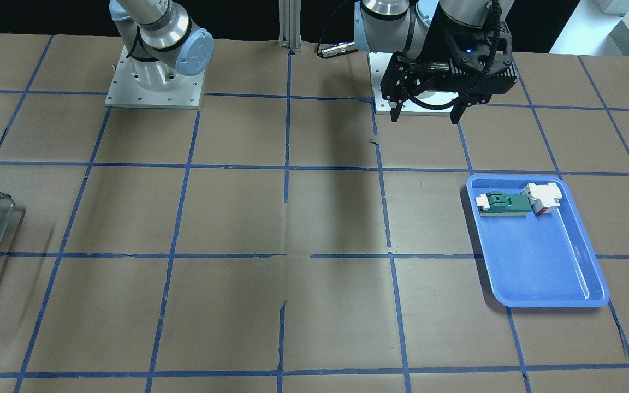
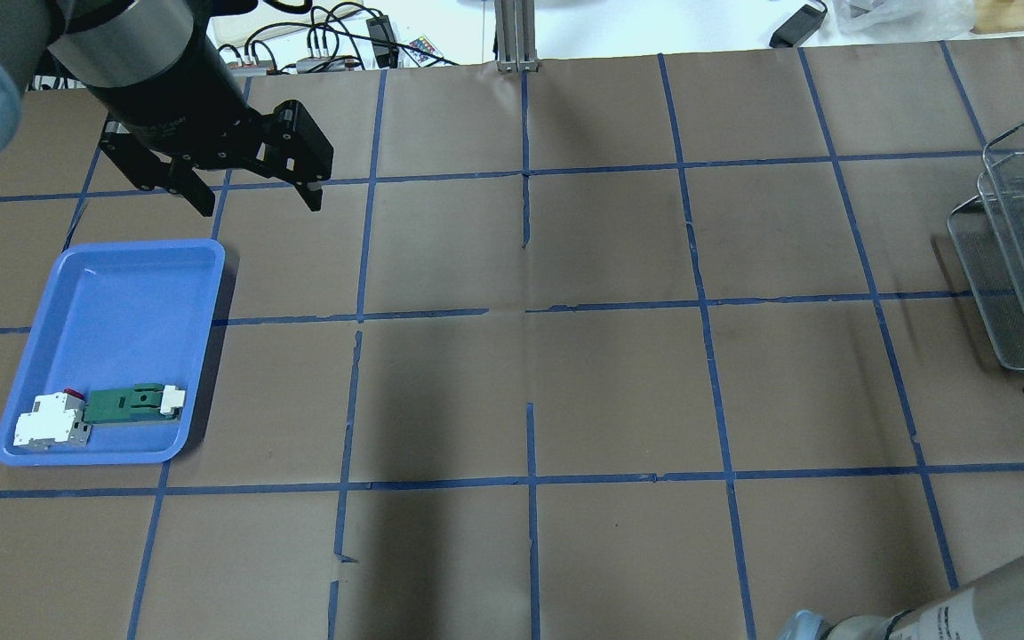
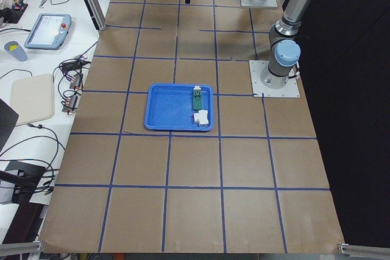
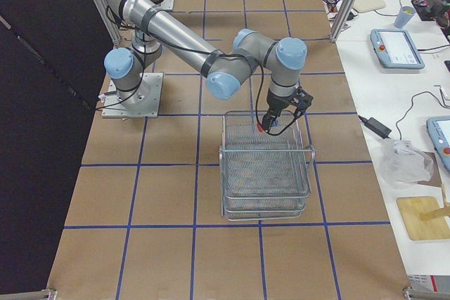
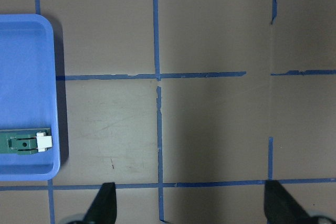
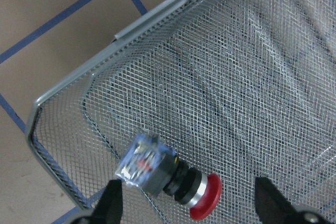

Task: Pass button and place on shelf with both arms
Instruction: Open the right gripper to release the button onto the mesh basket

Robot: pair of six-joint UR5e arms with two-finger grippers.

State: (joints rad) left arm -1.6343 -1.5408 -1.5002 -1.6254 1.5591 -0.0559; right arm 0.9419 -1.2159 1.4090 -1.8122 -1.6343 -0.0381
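Note:
The button, with its red cap, black collar and blue-and-white block, lies on its side on the mesh of the shelf's top tray. My right gripper is open and straddles it. One finger is close to the blue block and the other stands clear of the red cap. From the right side, the right gripper hangs over the shelf's far end. My left gripper is open and empty above the table, beyond the blue tray. It also shows in the front view.
A blue tray at the table's left holds a green-and-white flat part and a white-and-red block. The shelf stands at the table's right edge. Brown paper with blue tape lines covers the table.

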